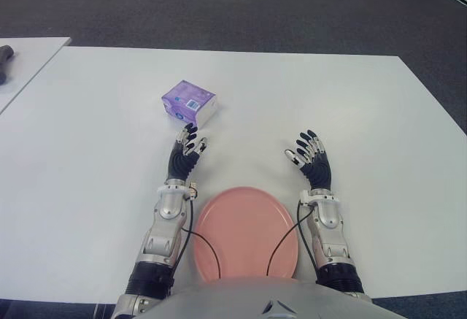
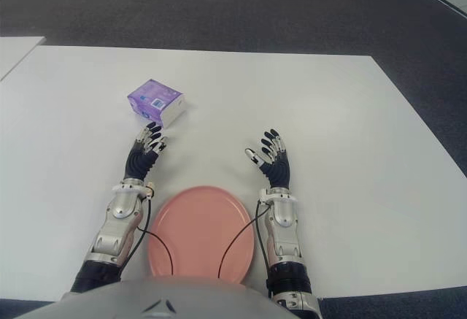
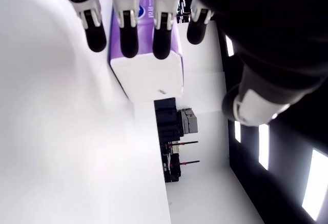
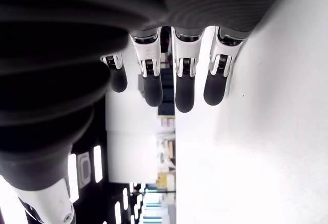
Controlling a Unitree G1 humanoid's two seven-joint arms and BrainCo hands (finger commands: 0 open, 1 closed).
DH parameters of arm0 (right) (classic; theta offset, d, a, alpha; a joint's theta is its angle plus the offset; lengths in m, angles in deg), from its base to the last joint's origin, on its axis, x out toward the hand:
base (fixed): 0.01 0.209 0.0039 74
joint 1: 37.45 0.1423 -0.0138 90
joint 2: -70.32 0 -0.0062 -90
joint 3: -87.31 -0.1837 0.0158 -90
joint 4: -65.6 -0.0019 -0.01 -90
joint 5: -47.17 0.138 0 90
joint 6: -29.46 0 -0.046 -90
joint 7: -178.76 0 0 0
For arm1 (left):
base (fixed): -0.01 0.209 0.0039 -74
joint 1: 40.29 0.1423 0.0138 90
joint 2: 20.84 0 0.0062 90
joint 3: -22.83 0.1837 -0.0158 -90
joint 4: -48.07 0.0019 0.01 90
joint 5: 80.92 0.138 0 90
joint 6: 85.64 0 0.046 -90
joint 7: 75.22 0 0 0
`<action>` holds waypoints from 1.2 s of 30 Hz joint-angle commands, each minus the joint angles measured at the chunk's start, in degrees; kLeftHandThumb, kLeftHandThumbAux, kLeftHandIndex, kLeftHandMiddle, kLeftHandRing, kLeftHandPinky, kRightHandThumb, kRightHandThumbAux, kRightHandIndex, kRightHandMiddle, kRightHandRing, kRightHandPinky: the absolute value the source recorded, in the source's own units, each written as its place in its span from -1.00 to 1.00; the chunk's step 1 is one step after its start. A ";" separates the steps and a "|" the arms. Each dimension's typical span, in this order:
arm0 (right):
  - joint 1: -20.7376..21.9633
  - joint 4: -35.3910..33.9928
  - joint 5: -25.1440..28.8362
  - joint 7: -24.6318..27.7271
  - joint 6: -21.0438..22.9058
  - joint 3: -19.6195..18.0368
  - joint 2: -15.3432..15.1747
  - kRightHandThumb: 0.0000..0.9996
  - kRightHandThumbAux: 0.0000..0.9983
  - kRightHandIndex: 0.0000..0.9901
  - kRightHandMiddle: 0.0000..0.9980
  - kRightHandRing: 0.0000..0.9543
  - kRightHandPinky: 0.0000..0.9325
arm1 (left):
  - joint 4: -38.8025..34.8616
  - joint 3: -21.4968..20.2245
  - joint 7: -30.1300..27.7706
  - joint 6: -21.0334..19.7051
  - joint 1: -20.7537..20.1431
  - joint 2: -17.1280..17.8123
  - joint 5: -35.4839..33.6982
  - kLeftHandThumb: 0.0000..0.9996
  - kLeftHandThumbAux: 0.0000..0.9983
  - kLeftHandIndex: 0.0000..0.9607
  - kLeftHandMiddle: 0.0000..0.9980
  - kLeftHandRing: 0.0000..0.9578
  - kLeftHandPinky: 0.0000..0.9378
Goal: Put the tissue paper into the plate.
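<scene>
White table (image 1: pixel 87 136) bearing a purple tissue paper pack (image 1: pixel 189 103) left of centre in the eye views, a pink plate (image 1: pixel 244 233) at lower centre, left hand (image 1: pixel 185 151) just below the pack with fingers spread and empty, right hand (image 1: pixel 311 158) likewise empty at centre right, dark object (image 1: pixel 6 62) at far left edge.

The plate (image 1: pixel 244 233) is lying on the surface (image 1: pixel 379 136) at its near edge, between the two forearms. The tissue pack (image 1: pixel 189 103) is sitting farther back and to the left. The left robot hand (image 1: pixel 187 151) is showing just in front of the pack, apart from it. The right robot hand (image 1: pixel 310 158) is showing beyond the plate's right side, well apart from the pack.
</scene>
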 commanded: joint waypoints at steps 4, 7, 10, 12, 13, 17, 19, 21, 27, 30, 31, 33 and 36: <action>-1.11 1.62 0.57 0.29 0.74 0.05 0.47 -0.46 0.42 -0.77 -0.62 -0.58 -0.51 | 0.79 -0.19 -0.59 -0.59 0.54 0.37 0.29 -0.57 0.14 -0.77 -0.70 -0.71 -0.66; -1.21 1.38 0.74 0.52 0.81 0.10 0.47 -0.45 0.41 -0.77 -0.61 -0.57 -0.52 | 0.95 -0.25 -0.54 -0.55 0.45 0.40 0.26 -0.56 0.14 -0.76 -0.71 -0.72 -0.67; -1.27 1.21 0.83 0.65 0.88 0.13 0.47 -0.45 0.41 -0.76 -0.61 -0.57 -0.54 | 1.03 -0.30 -0.52 -0.53 0.39 0.41 0.25 -0.56 0.14 -0.76 -0.71 -0.72 -0.67; -1.26 1.20 0.84 0.67 1.02 0.11 0.48 -0.46 0.42 -0.77 -0.61 -0.58 -0.55 | 1.29 -0.36 -0.48 -0.43 0.27 0.42 0.24 -0.56 0.13 -0.76 -0.71 -0.73 -0.67; -1.26 1.20 0.84 0.68 1.06 0.11 0.48 -0.46 0.43 -0.77 -0.61 -0.58 -0.55 | 1.36 -0.38 -0.47 -0.39 0.23 0.42 0.24 -0.56 0.13 -0.76 -0.72 -0.73 -0.67; -1.24 1.11 1.00 0.58 1.46 0.00 0.61 -0.46 0.45 -0.77 -0.60 -0.57 -0.53 | 2.06 -0.44 -0.39 -0.07 -0.04 0.47 0.29 -0.55 0.12 -0.76 -0.72 -0.73 -0.66; -1.19 1.15 1.04 0.54 1.52 -0.05 0.66 -0.46 0.46 -0.77 -0.60 -0.57 -0.51 | 2.13 -0.42 -0.42 -0.04 -0.08 0.50 0.30 -0.55 0.11 -0.76 -0.71 -0.72 -0.66; -1.13 1.19 1.07 0.52 1.57 -0.10 0.69 -0.45 0.45 -0.77 -0.60 -0.56 -0.50 | 2.18 -0.39 -0.44 -0.02 -0.13 0.52 0.31 -0.55 0.11 -0.76 -0.71 -0.72 -0.66; -0.90 1.33 1.05 0.35 1.91 -0.23 0.75 -0.44 0.45 -0.76 -0.57 -0.52 -0.44 | 2.99 -0.40 -0.52 0.43 -0.51 0.63 0.25 -0.56 0.10 -0.76 -0.70 -0.71 -0.67; -0.78 1.44 1.07 0.34 2.01 -0.24 0.78 -0.43 0.44 -0.75 -0.56 -0.51 -0.44 | 3.32 -0.48 -0.49 0.62 -0.73 0.67 0.22 -0.56 0.10 -0.76 -0.70 -0.72 -0.68; -0.78 1.43 1.06 0.34 2.05 -0.22 0.80 -0.43 0.44 -0.75 -0.56 -0.51 -0.44 | 3.53 -0.61 -0.49 0.70 -0.94 0.73 0.14 -0.56 0.09 -0.76 -0.70 -0.72 -0.69; -0.76 1.42 1.01 0.36 2.14 -0.17 0.80 -0.44 0.44 -0.75 -0.55 -0.50 -0.44 | 3.91 -0.88 -0.45 0.96 -1.37 0.83 0.01 -0.56 0.10 -0.76 -0.71 -0.74 -0.71; -0.71 1.47 0.90 0.42 2.21 -0.11 0.73 -0.45 0.44 -0.76 -0.56 -0.52 -0.48 | 4.40 -1.22 -0.28 1.65 -1.89 0.91 -0.02 -0.55 0.11 -0.76 -0.72 -0.75 -0.73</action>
